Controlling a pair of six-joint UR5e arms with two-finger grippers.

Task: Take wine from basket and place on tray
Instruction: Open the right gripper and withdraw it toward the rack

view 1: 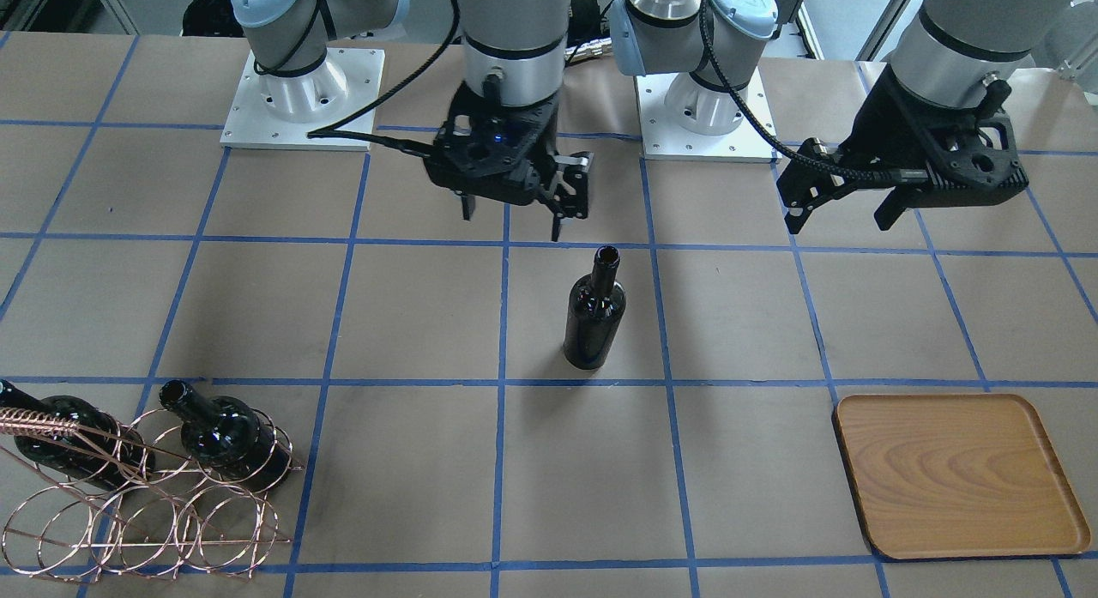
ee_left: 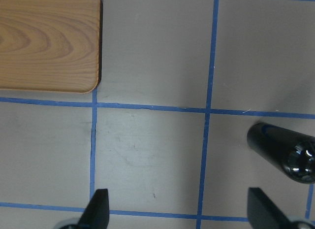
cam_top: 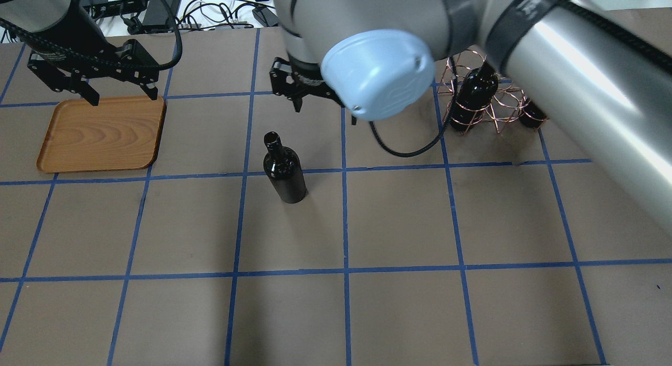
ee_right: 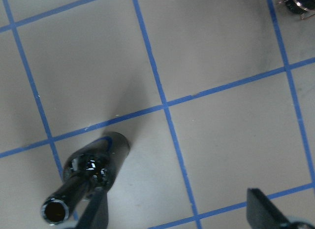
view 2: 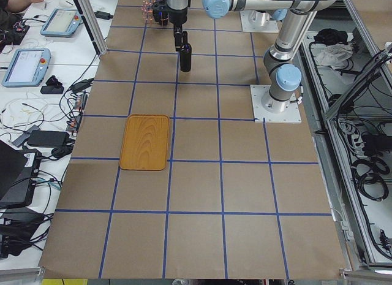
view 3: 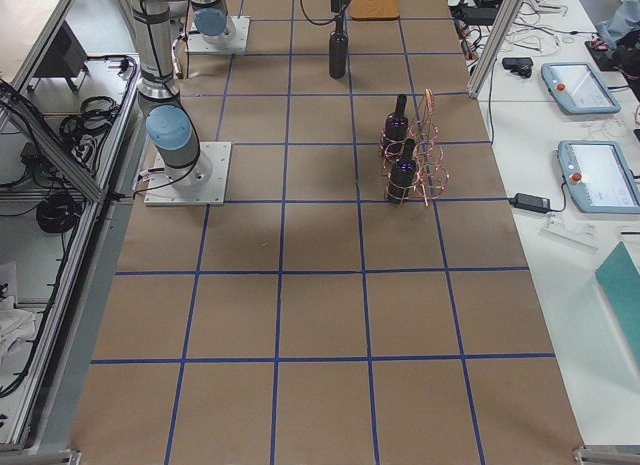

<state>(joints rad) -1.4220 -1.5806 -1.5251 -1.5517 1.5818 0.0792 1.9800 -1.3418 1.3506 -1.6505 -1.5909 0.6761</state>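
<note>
Wine (view 1: 594, 311) stands upright mid-table, out of the basket (view 1: 146, 504) on the right, not yet on the tray (view 1: 961, 474) on the left. Right gripper (view 1: 512, 220) and left gripper (view 1: 839, 222) are both spread apart, empty.

Brown paper table top (view 1: 412, 306) with blue tape grid lines (view 1: 500, 461), spread beneath left gripper (view 1: 839, 223) and right gripper (view 1: 512, 222). White square metal base plates (view 1: 356, 83) just behind them. Grey screen teach pendants (view 3: 598, 175) on white side bench (view 3: 590, 285), well apart from both.
</note>
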